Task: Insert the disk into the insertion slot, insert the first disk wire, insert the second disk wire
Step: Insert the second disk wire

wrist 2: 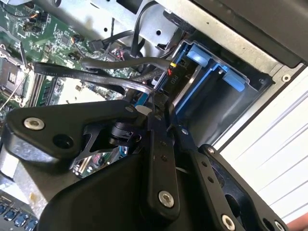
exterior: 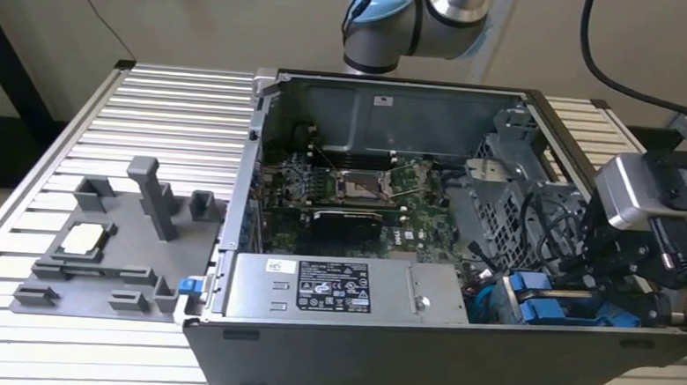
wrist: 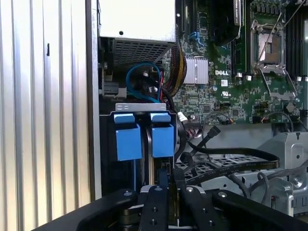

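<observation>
**Gripper at the drive bay, fingers together on a thin dark cable**

You have the gripper down in the corner of the open computer case nearest the exterior view's right, beside the drive bays. In both wrist views its two black fingers lie almost against each other, with a narrow dark cable end pinched between the tips, so it reads as closed on that cable. From there a flat black cable runs back across towards the motherboard.

The disk sits in the insertion slot, its blue caddy face flush with a second blue caddy just beside it. In the first wrist view the gripper's tips point at the gap below these two blue faces, nearer the second caddy. In the exterior view the same blue caddies show at the case's near corner, next to the grey power-supply box with its white label.

You can see loose black cables draped over the perforated grey metal cage, and a blue cable looped above the bays by the power supply.

Outside the case, on the ribbed surface at the exterior view's left, stands a grey fixture tray with upright posts.
</observation>
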Controlling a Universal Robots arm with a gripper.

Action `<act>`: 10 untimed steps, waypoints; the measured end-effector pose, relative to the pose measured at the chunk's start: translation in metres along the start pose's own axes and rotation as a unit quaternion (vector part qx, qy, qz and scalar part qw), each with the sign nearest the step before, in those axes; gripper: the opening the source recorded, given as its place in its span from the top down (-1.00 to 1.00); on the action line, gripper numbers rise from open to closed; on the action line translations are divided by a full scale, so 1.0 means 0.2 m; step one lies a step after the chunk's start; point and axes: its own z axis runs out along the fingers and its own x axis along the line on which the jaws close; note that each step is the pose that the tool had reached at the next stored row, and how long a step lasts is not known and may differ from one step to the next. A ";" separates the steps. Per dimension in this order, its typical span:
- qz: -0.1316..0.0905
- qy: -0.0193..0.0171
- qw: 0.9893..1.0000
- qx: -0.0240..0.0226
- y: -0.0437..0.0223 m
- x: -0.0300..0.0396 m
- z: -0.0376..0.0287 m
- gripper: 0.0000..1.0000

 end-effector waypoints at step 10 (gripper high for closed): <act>0.004 0.000 1.000 0.001 0.002 -0.009 0.003 0.68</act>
